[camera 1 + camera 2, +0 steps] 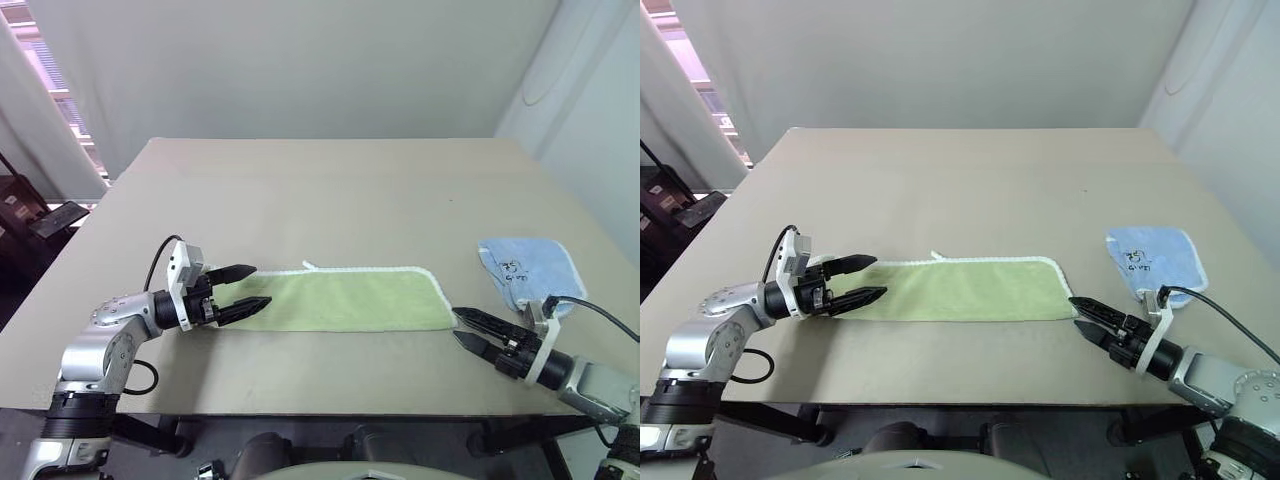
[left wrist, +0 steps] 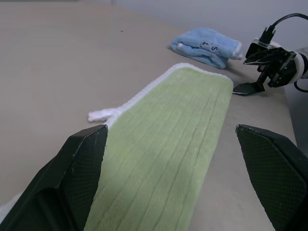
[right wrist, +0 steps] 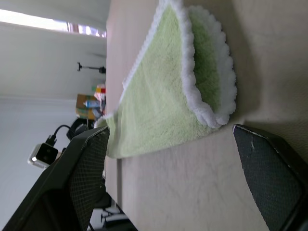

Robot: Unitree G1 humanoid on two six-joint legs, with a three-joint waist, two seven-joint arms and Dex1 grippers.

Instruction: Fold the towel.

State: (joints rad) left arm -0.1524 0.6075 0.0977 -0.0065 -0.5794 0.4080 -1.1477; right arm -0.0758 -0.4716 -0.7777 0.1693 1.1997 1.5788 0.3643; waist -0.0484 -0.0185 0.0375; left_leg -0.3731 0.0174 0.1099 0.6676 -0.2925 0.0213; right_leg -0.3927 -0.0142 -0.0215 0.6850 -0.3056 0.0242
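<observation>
- Nearest the head camera, at the lower right of the frame, the right gripper (image 1: 468,331) has its two black fingers spread, with nothing between them; it sits just beside the right end of the towel (image 1: 345,299), tips pointing at that end, and whether they touch it is hard to tell.
- At the lower left, the left gripper (image 1: 248,289) is spread too and holds nothing; its tips sit at the towel's left end, contact unclear.
- Lying as a long, narrow, doubled strip across the lower middle of the table (image 1: 330,190), the light green towel shows white edging along its far side and a small white loop (image 1: 308,265) sticking out there.
- Right of the strip, well apart, a small light blue towel (image 1: 525,267) lies folded, with black marks too small to read.
- No containers are on the table.
- Both arms run off the frame's lower edge.
</observation>
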